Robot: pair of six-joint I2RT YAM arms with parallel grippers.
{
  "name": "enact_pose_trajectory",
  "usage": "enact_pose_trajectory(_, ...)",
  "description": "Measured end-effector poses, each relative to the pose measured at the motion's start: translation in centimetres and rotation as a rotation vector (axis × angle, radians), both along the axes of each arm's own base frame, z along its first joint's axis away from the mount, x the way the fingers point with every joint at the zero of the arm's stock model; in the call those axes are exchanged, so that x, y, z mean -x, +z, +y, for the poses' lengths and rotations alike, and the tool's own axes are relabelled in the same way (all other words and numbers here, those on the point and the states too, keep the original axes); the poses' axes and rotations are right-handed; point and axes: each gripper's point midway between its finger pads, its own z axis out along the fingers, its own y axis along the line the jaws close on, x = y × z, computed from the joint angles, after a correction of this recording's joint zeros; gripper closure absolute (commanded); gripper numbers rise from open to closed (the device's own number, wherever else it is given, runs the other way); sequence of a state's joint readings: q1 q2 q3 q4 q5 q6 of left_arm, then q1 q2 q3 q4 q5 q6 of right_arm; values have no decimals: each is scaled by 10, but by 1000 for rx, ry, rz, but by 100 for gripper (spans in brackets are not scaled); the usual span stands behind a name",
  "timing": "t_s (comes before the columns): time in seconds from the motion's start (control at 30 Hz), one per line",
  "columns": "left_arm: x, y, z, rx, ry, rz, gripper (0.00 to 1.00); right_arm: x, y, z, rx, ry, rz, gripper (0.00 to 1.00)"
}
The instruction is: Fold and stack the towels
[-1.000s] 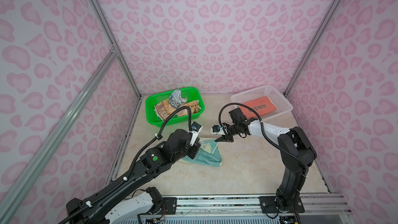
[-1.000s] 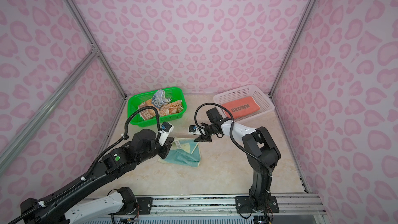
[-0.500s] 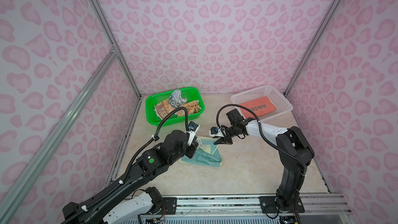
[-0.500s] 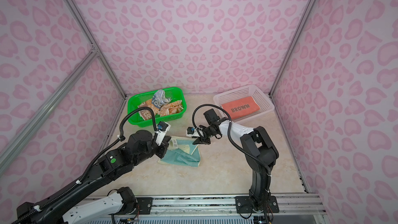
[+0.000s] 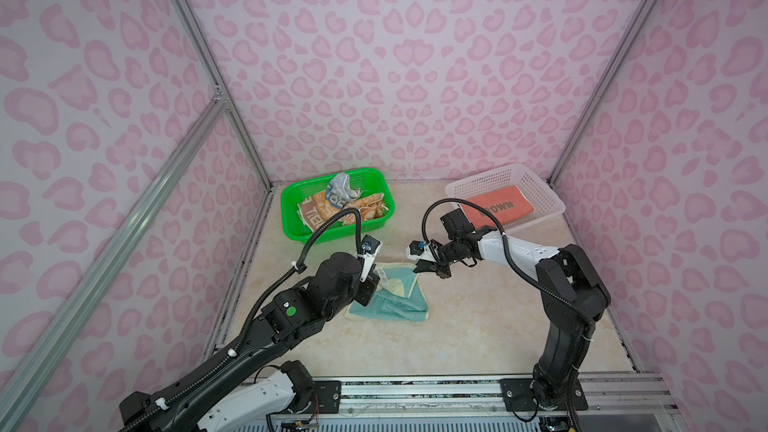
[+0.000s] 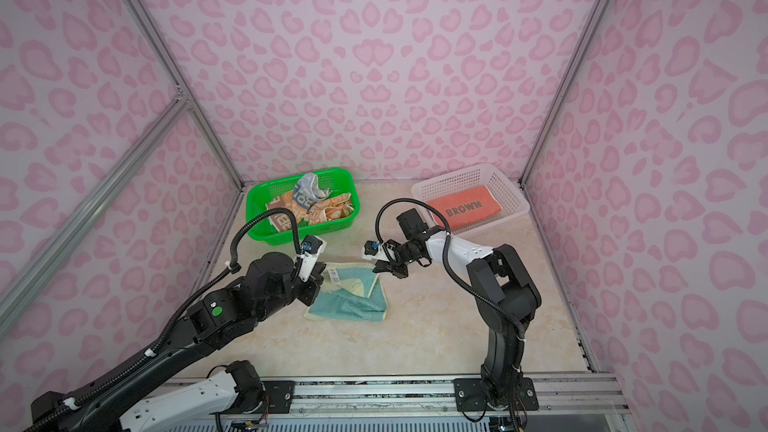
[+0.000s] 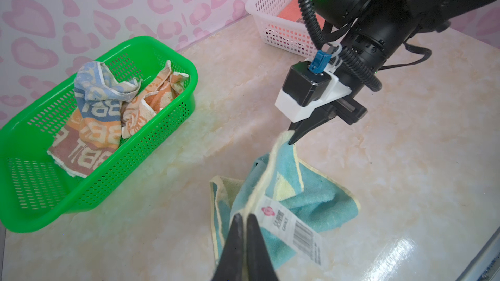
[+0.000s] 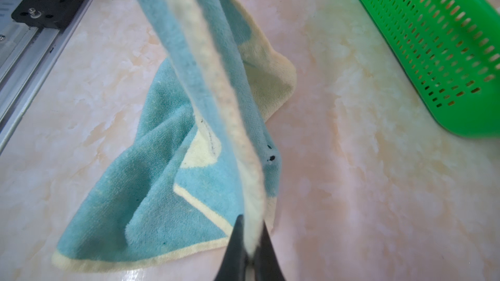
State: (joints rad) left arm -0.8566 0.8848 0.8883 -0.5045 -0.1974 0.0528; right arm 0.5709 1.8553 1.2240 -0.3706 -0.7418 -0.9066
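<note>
Teal towel [image 7: 319, 206], one corner each in closed left gripper [image 7: 243, 216] and closed right gripper [image 8: 251, 221]

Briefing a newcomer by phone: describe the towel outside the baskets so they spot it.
On the marbled table, in front of the green basket, lies one towel. Left gripper and right gripper each pinch its edge; it alone is teal with cream trim.
</note>
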Motion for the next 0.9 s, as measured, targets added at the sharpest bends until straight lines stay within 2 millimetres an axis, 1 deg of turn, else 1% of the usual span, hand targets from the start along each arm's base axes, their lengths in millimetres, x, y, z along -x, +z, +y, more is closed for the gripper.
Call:
enact_pose_trajectory(0.07,-2,-1,1,-8,10,-1,97,2,2,-1,3,0,9,100)
enact_pose_trajectory(0.13,-4,-2,3,-16,23,-5,97,0,8,-1,5,-20,18,100)
enact_pose_trajectory(0.2,-7,-3,5,-23,47,-8,97,-7,20,-1,8,-66,24,100)
enact_pose_trajectory(0.23,-10,-2,6,-24,65,-8,97,-13,30,-1,4,-98,25,100)
enact_pose_trajectory(0.3,-17,6,6,-18,103,-17,97,-29,51,-4,-8,-186,33,100)
enact_pose_trajectory(0.37,-28,22,6,1,149,-39,97,-48,79,-10,-32,-299,37,100)
enact_pose_trajectory(0.43,-38,38,4,16,184,-59,97,-61,108,-18,-60,-396,37,100)
enact_pose_trajectory(0.5,-47,55,2,37,215,-73,97,-68,138,-26,-89,-482,22,100)
enact_pose_trajectory(0.6,-60,88,-3,75,241,-103,97,-68,183,-39,-135,-587,-15,100)
enact_pose_trajectory(0.7,-67,118,-8,115,249,-134,97,-66,223,-53,-185,-671,-68,100)
enact_pose_trajectory(0.8,-69,148,-11,153,240,-164,97,-58,257,-69,-221,-738,-115,100)
enact_pose_trajectory(0.9,-67,181,-14,207,219,-197,97,-49,297,-80,-286,-773,-173,100)
